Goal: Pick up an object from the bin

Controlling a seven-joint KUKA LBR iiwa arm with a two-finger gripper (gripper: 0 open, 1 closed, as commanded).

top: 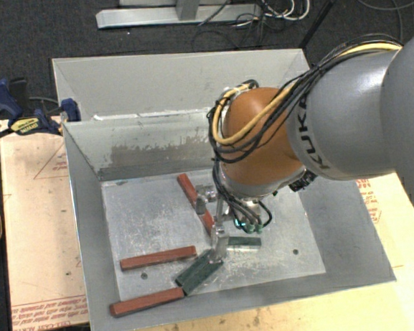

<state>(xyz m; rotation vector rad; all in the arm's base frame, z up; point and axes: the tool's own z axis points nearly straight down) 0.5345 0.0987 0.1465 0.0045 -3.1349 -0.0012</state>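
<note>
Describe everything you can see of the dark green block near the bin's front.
The dark green block is a flat oblong slab, matt and rough-looking. It lies flat on the bin floor, turned diagonally. Its lower-left end touches a red-brown bar; the gripper is right over its upper-right end.

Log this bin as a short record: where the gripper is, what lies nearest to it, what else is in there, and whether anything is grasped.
bin: grey metal bin
gripper: low over the floor, near the middle front
nearest thing: dark green block, slanted, at the gripper's tip on the view's left
also close: dark green piece, flat, on the view's right of the gripper
middle red-brown bar: flat, further to the view's left
front red-brown bar: by the front wall
back red-brown bar: slanted, toward the back
grasp: cannot tell
</note>
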